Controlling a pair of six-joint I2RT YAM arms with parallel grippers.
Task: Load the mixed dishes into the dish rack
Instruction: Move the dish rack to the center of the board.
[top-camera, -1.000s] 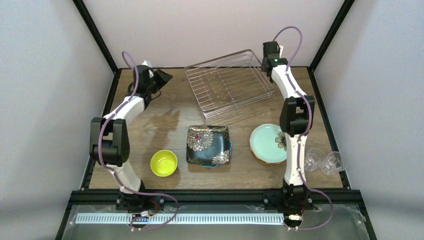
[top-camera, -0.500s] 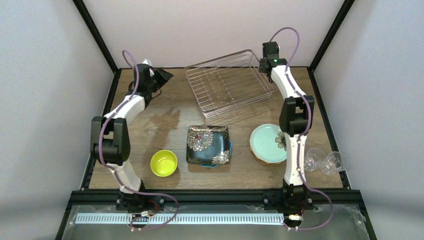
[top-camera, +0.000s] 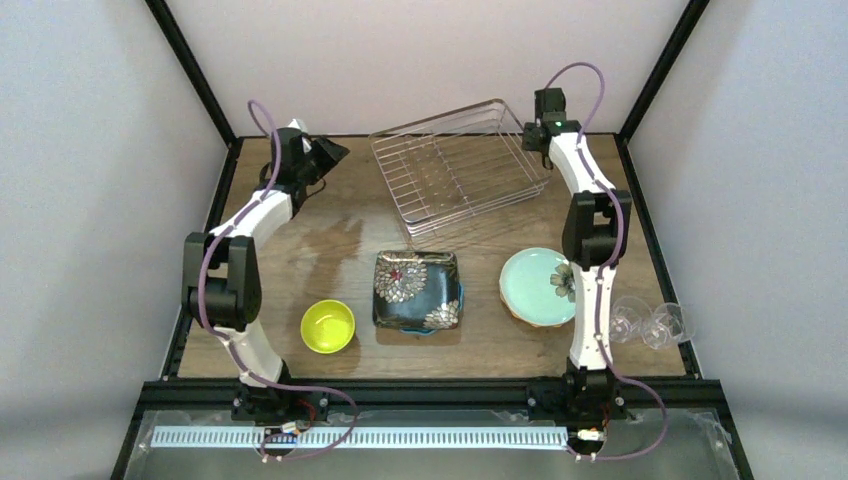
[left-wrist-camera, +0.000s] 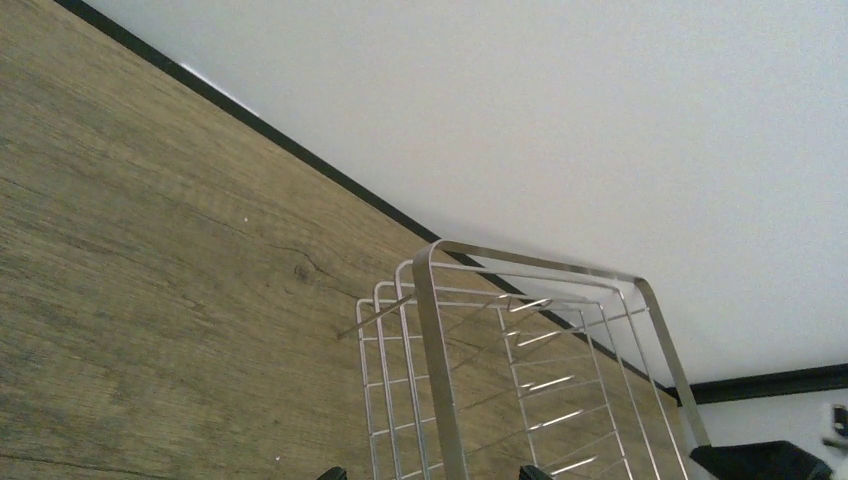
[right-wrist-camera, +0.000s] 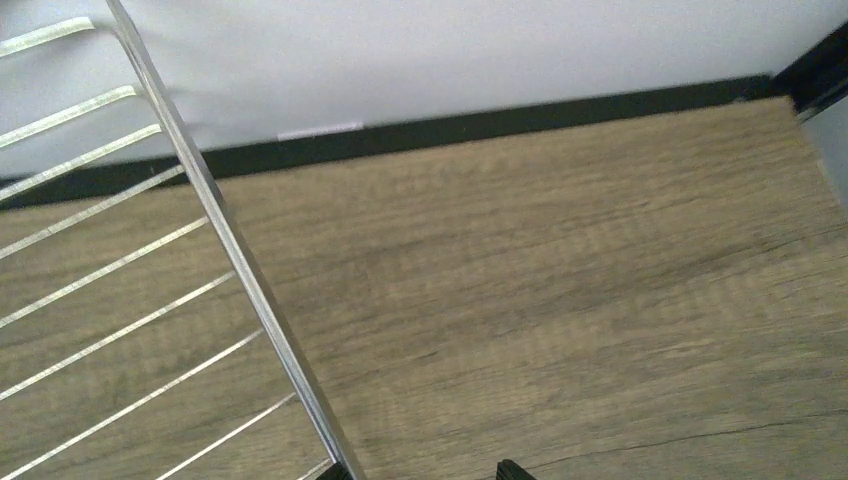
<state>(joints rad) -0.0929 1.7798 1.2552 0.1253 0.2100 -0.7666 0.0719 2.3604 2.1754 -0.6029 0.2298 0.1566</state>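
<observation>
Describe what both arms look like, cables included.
Left arm and right arm match: white curved links joined by bulky black joint housings. A purple cable loops along each. A small green light glows near the right wrist. Fingertips are black.

A wood-grain bench (top-camera: 330, 240) is edged in black and closed in on three sides by plain pale walls (top-camera: 420, 60), which are lit softly and evenly. Slanted black posts (top-camera: 190, 65) are set at the two far corners, and a black rail (top-camera: 420, 392) is run along the near edge. Below that rail, a white slotted strip (top-camera: 400, 437) is laid across a grey surface.
</observation>
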